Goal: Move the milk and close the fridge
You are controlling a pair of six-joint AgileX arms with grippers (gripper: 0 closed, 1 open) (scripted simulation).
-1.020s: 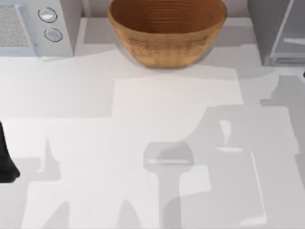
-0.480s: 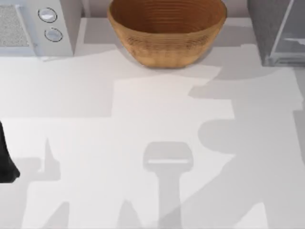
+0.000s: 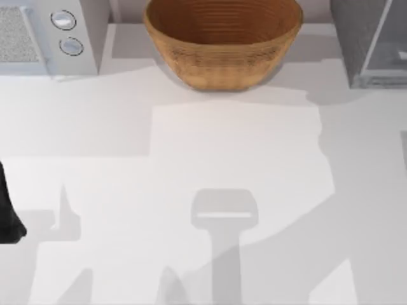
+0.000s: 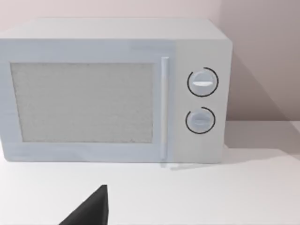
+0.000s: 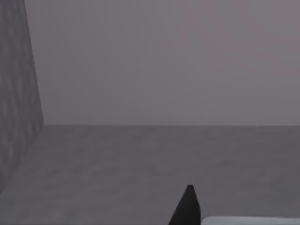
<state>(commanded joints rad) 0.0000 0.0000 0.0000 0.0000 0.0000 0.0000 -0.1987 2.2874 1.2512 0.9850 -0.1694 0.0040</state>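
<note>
At top right, fridge [image 3: 372, 44], upright.

A white desk [image 3: 114, 127] fills the scene, crossed by soft grey shadows cast by light from above. At its far edge a white microwave [image 4: 112, 89] with two round knobs stands at the left and a wicker basket [image 3: 222, 44] at the middle, against a pale, faintly pinkish wall [image 4: 262, 56]. The right wrist view is dim, showing what may be a plain grey wall and floor.
</note>
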